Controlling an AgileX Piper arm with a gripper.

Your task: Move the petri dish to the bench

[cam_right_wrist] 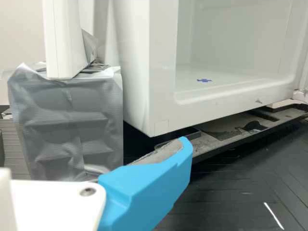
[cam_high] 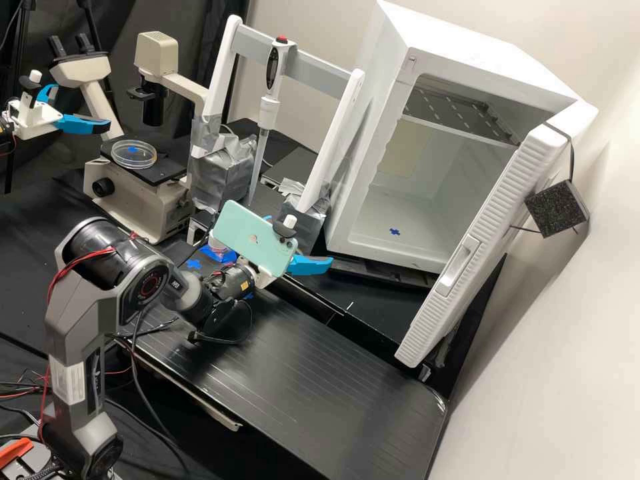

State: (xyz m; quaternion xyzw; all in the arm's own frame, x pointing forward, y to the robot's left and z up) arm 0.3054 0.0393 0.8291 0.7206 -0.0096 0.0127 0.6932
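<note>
1 petri dish (cam_high: 135, 156) on 1 m'scope stage (cam_high: 171, 160).

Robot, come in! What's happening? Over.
White, blue-fingered end effector: open. Clear, round petri dish: on flat black microscope stage. Black cylinder above stage: maybe in the way.

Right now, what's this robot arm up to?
The dark grey robot arm has its white, blue-fingered gripper open and empty, facing an open white cabinet. A clear, round petri dish sits untouched on the cream-and-black microscope; it is not yet on the black bench.
</note>
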